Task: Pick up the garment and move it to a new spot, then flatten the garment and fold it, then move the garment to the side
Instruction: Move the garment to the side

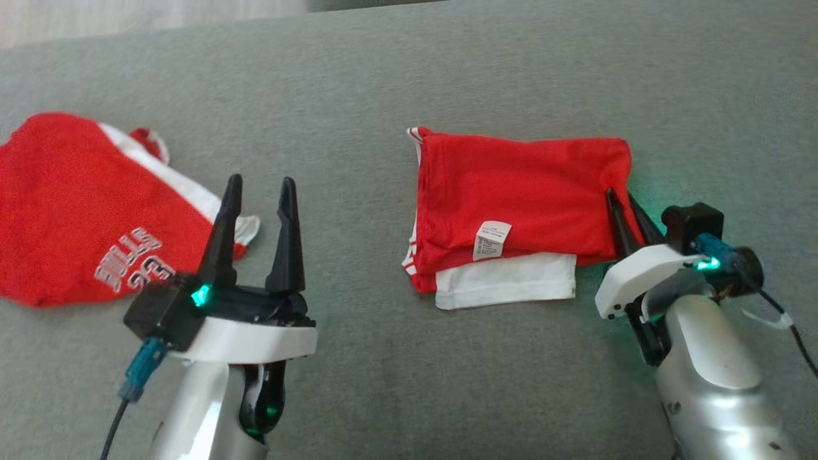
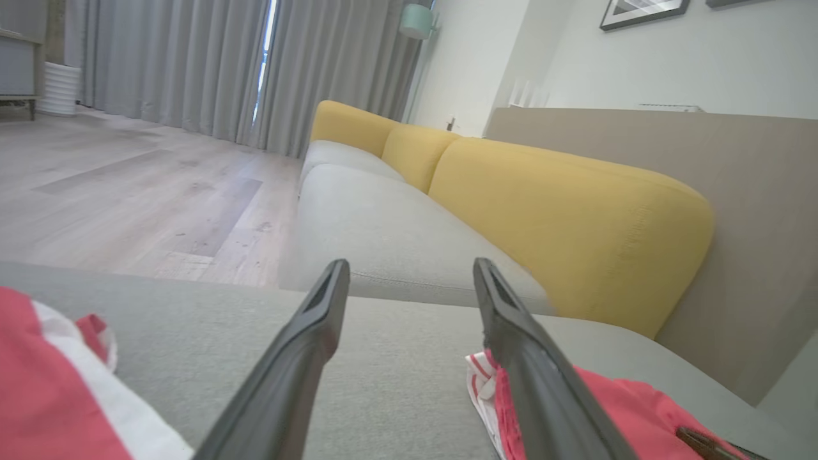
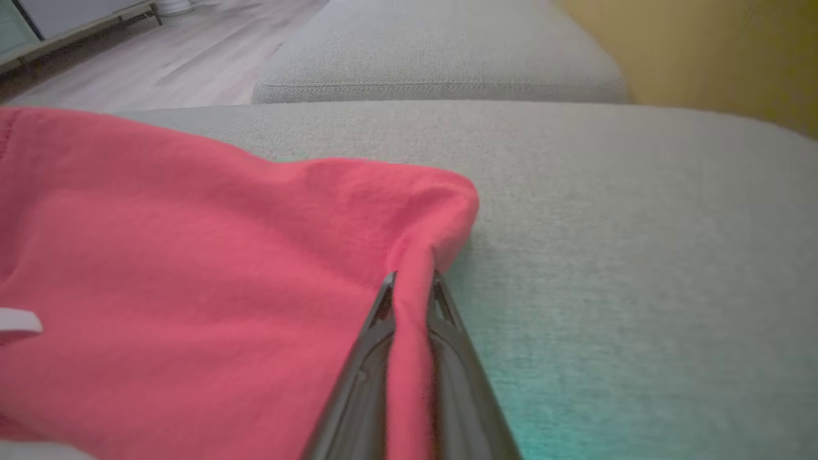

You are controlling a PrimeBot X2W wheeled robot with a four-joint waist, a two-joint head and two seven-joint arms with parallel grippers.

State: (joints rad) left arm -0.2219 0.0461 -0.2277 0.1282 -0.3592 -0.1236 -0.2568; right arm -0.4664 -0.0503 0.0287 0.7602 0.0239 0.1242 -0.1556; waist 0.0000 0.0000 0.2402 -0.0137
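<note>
A folded red and white garment [image 1: 517,204] lies on the grey cushion, a white label on its front face. My right gripper [image 1: 621,195] is shut on the garment's right edge; in the right wrist view a fold of red cloth [image 3: 268,268] is pinched between its fingers [image 3: 377,319]. My left gripper [image 1: 261,186] stands open above the cushion to the garment's left, with nothing between its fingers [image 2: 313,332]. The garment's left corner [image 2: 492,383] shows beside them.
A second red and white garment [image 1: 83,204] with printed letters lies spread at the left; its edge [image 2: 38,383] shows in the left wrist view. Beyond the grey cushion [image 1: 409,76] are yellow back cushions [image 2: 562,211] and a wooden floor [image 2: 128,185].
</note>
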